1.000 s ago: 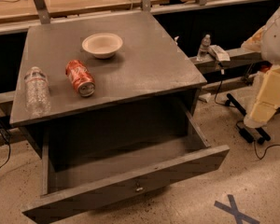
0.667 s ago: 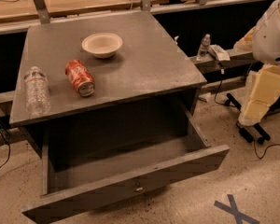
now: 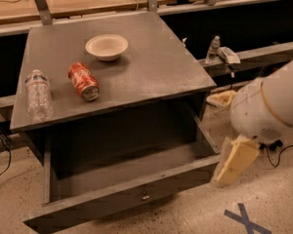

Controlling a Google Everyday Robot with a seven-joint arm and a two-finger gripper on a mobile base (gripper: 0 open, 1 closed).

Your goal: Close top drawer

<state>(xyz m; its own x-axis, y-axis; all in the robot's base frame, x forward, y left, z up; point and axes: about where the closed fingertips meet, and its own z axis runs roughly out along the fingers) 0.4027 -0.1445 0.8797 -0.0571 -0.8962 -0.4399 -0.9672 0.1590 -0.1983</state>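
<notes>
The top drawer [image 3: 112, 200] of the dark grey cabinet is pulled far out and looks empty inside. Its wide flat front panel carries a tiny metal knob [image 3: 145, 196] at the centre. My gripper [image 3: 222, 178], cream-coloured, hangs from the white arm [image 3: 266, 106] on the right. It sits right at the drawer's right front corner, at the end of the front panel, pointing down and to the left. I cannot tell whether it touches the panel.
On the cabinet top [image 3: 156, 67] are a white bowl [image 3: 106, 46], a red soda can [image 3: 83, 81] lying on its side and a water bottle [image 3: 37, 94] lying down. A small bottle [image 3: 213, 48] stands on the ledge behind. Blue tape X [image 3: 246, 218] marks the floor.
The arm has swung left and down from the far right, bringing the gripper up to the drawer's right front corner. The drawer stays open.
</notes>
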